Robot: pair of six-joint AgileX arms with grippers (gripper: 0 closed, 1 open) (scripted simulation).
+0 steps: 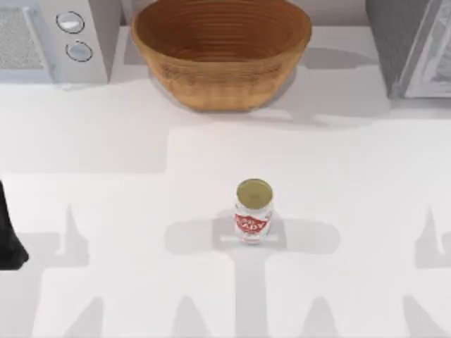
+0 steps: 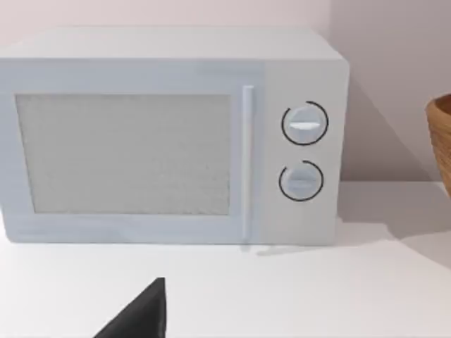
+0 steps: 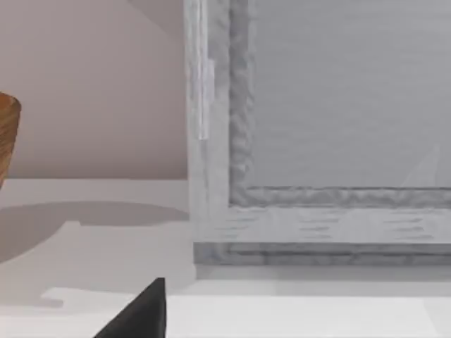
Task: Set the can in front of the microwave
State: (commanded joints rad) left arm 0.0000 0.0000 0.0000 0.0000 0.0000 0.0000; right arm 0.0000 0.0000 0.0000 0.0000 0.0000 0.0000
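Black tip of our left hand (image 2: 137,313) pokes into the left wrist view, low over the table (image 2: 296,296), facing the microwave (image 2: 169,137); we cannot tell if its fingers are spread or pressed together. Our left arm (image 1: 8,232) sits at the table's left edge in the top view. Our right hand (image 3: 137,313) shows the same dark tip in the right wrist view, state also unclear, facing the darker grey appliance (image 3: 317,141).

Can (image 1: 253,211) stands upright near the middle of the table, gold lid up, white label with red emblem, nothing touching it. Microwave is at the far left, two round silver dials on its panel, well apart from the can. Woven brown basket (image 1: 221,49) sits at the far middle, between the microwave and the grey appliance at the far right.
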